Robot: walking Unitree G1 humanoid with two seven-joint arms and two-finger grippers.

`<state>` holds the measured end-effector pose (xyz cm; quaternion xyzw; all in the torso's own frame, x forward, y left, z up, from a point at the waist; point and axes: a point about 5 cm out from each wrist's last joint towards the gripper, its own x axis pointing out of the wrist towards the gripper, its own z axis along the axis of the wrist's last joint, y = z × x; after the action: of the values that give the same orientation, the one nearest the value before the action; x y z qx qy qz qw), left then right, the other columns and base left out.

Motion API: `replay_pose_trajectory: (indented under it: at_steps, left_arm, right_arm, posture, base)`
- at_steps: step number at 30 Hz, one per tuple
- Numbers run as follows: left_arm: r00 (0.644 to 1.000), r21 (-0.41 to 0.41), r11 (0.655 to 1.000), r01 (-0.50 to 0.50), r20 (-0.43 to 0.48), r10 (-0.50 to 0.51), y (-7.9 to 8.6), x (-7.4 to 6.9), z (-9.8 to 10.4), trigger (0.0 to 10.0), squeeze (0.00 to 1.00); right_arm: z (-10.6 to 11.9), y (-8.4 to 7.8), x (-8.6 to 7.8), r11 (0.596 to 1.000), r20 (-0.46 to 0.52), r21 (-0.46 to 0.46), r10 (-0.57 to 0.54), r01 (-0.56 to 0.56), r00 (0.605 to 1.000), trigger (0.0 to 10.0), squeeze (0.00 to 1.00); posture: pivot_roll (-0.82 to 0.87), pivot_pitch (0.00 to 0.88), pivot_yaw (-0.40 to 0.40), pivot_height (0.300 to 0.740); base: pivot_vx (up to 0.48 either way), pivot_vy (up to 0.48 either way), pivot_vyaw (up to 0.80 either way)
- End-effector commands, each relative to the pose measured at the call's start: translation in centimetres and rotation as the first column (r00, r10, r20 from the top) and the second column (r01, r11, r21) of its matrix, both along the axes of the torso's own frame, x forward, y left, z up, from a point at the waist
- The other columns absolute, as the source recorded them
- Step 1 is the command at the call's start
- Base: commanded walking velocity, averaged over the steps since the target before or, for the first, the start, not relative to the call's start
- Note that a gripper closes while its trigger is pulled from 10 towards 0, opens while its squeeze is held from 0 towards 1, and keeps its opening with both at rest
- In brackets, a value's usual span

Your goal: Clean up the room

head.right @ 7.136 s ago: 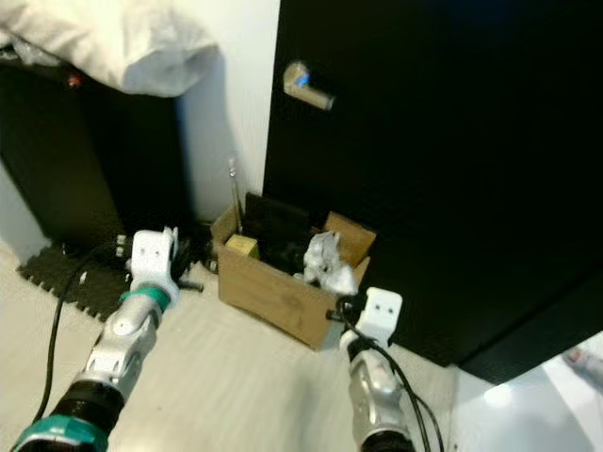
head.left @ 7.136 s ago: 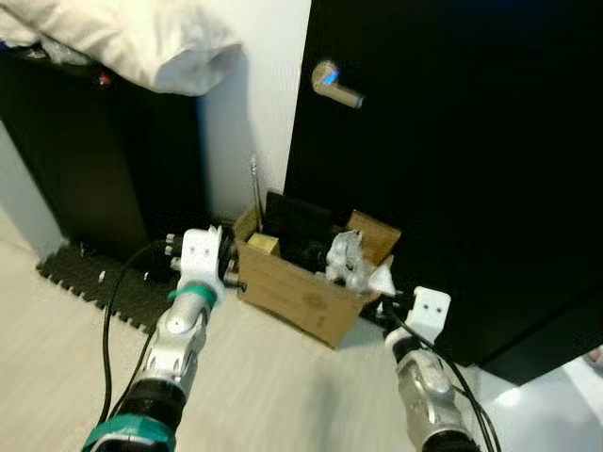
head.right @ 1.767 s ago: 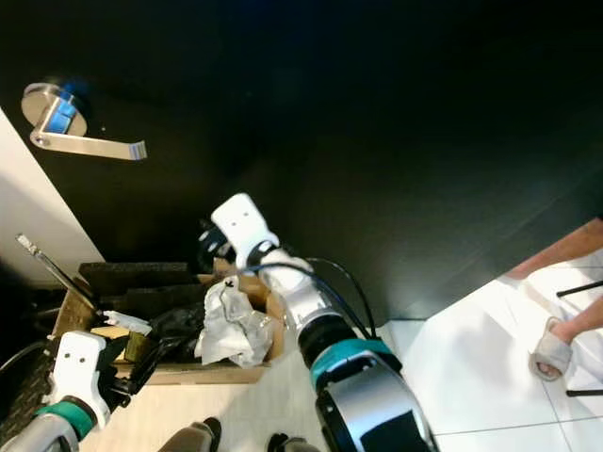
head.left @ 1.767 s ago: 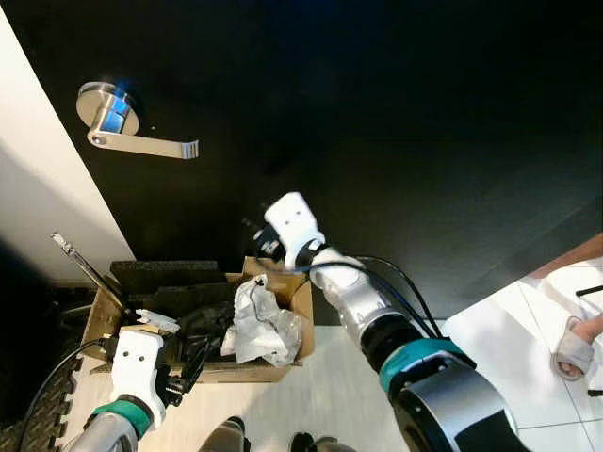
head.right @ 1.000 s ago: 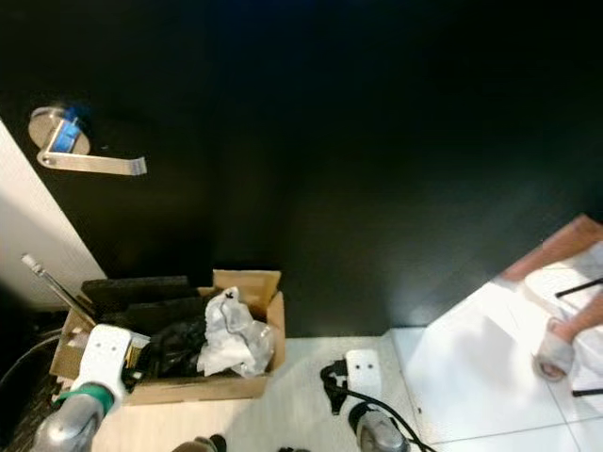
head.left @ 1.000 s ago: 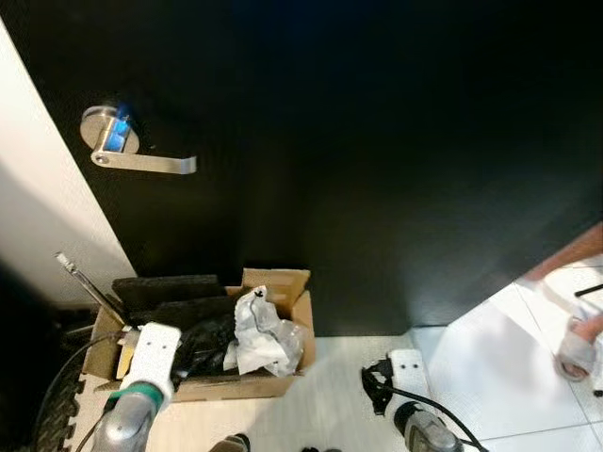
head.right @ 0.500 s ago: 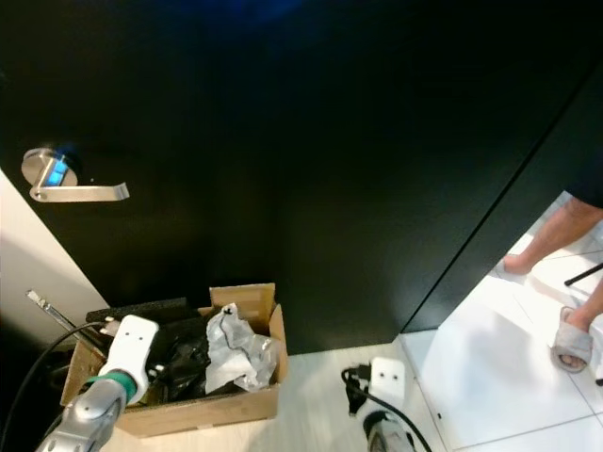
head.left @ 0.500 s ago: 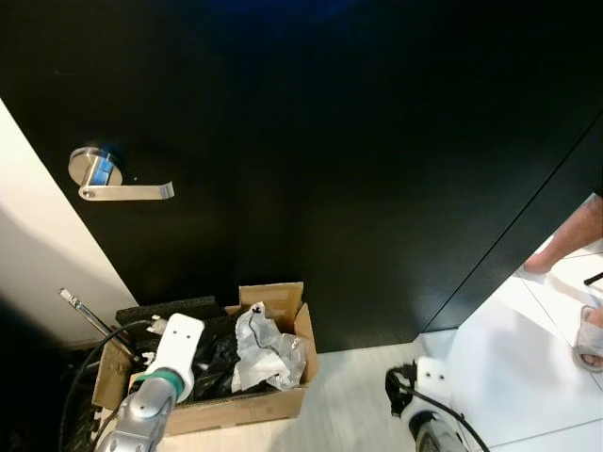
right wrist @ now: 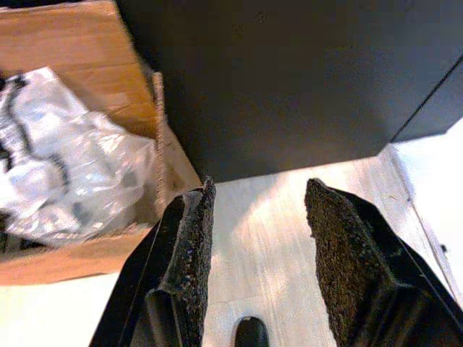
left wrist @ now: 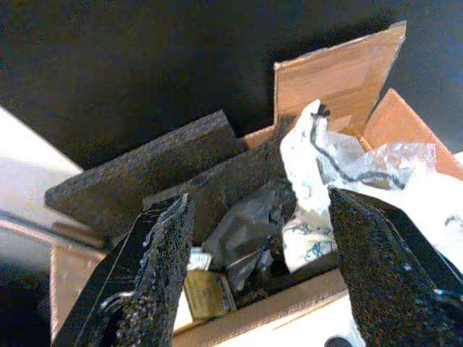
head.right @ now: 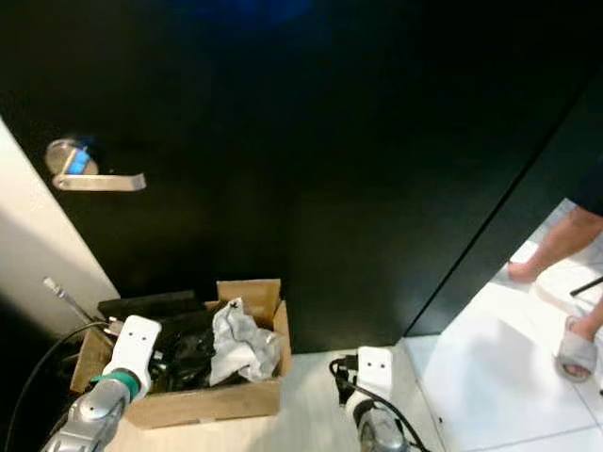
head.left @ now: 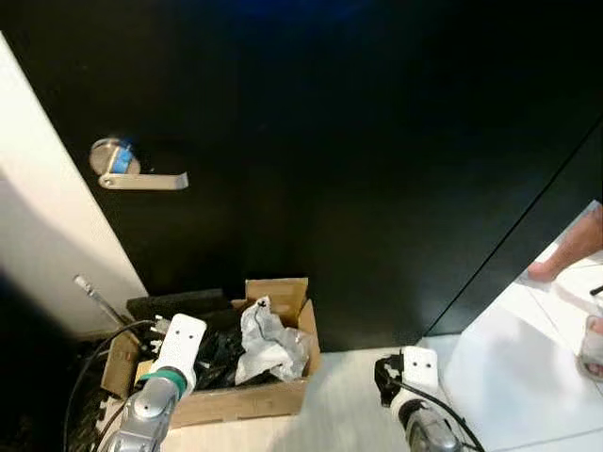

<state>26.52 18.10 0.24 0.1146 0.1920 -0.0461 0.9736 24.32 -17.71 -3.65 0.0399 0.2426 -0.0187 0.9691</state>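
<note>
An open cardboard box (head.left: 247, 403) stands on the floor against a black door (head.left: 358, 151). It holds crumpled white plastic (head.left: 270, 339), dark foam slabs (left wrist: 145, 173), black wrapping (left wrist: 246, 231) and a small yellow item (left wrist: 206, 293). My left gripper (left wrist: 259, 199) hovers open over the box's near left side, with nothing between its fingers. My left wrist (head.left: 179, 341) shows there in the eye views. My right gripper (right wrist: 259, 188) is open and empty, low over the floor just right of the box. Its wrist (head.left: 417, 365) sits by the door's foot.
A silver lever handle (head.left: 141, 179) is on the door, with a white wall (head.left: 57, 235) to its left. A thin metal rod (head.left: 99, 299) leans by the box. A person's foot (head.left: 565, 259) and a slippered foot (head.left: 594, 344) stand on white tiles (head.left: 528, 377) at right.
The right arm, raised near the box 1.8 s ago, has dropped low to the box's right. The left gripper stays over the box. The camera has shifted slightly.
</note>
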Motion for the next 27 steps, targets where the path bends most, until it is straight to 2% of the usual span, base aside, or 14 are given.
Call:
replay_pose_trajectory:
  at_steps: [1, 27]
  left_arm:
    - [1.0, -0.001, 1.0, -0.014, -0.017, 0.014, 0.14, -0.62, -0.66, 10.0, 0.0]
    - [1.0, 0.004, 1.0, -0.023, 0.003, 0.023, 0.28, -0.75, -1.11, 10.0, 0.0]
  right_arm:
    - [-0.28, 0.09, -0.17, 1.0, -0.028, -0.011, 0.011, -0.012, 1.0, 10.0, 0.0]
    - [-0.46, 0.36, -0.3, 0.999, -0.044, -0.024, 0.03, -0.031, 0.999, 10.0, 0.0]
  posture:
    - [0.09, 0.0, 0.03, 0.74]
    - [0.1, 0.0, 0.022, 0.74]
  base:
    - [-0.337, 0.0, 0.0]
    - [-0.338, 0.0, 0.0]
